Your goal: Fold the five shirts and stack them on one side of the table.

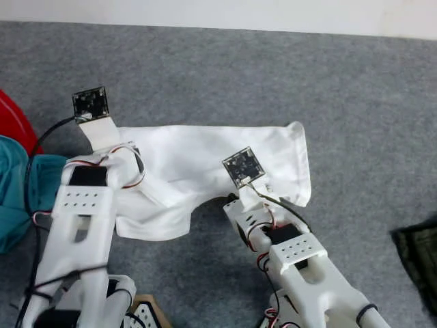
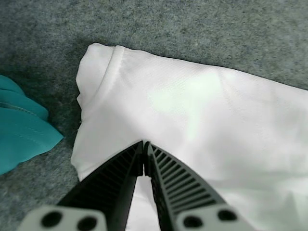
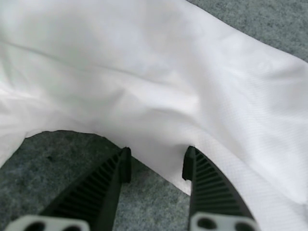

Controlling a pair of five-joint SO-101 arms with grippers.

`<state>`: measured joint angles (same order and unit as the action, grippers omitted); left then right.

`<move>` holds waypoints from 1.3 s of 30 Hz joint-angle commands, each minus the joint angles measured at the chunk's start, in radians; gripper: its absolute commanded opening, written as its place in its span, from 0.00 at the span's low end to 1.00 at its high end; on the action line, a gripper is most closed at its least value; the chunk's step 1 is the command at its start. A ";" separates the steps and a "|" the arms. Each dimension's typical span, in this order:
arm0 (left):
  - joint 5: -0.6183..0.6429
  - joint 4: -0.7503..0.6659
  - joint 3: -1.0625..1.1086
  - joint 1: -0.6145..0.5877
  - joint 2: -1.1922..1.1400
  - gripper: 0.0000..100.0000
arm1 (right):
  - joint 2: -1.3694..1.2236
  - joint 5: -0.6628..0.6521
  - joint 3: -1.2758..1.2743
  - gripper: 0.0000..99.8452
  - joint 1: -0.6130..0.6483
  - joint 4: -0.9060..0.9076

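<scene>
High camera looks down over the table [image 1: 355, 82] from the near side. Each wrist camera peers close along its own fingers: left gripper [image 2: 144, 147] over the white shirt [image 1: 205, 160] at its left end, right gripper [image 3: 158, 155] at its near hem. All three views share that shirt.

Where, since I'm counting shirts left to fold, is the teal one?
The teal shirt lies bunched at the high view's left edge, beside a red object, left of the white shirt.
</scene>
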<state>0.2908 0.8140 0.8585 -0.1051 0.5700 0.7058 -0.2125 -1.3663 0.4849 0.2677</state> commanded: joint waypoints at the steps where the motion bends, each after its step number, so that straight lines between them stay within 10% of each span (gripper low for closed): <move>1: 0.009 -0.083 -0.081 0.007 -0.133 0.01 | 0.015 -0.008 0.002 0.18 -0.005 -0.021; 9: 0.011 -0.094 -0.275 -0.031 -0.387 0.02 | 0.015 -0.012 0.001 0.18 0.010 -0.021; 20: 0.252 -0.044 -0.272 -0.105 -0.397 0.35 | 0.015 -0.012 -0.002 0.18 0.016 -0.021; 31: 0.258 0.002 -0.252 -0.251 -0.340 0.31 | 0.015 0.166 0.101 0.15 0.237 0.068; 39: 0.199 0.040 -0.147 -0.254 -0.113 0.00 | 0.013 0.235 0.186 0.02 0.318 0.067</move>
<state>0.5393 0.8600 0.6682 -0.3506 0.3475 0.7058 0.0008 -1.2543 0.7641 0.3337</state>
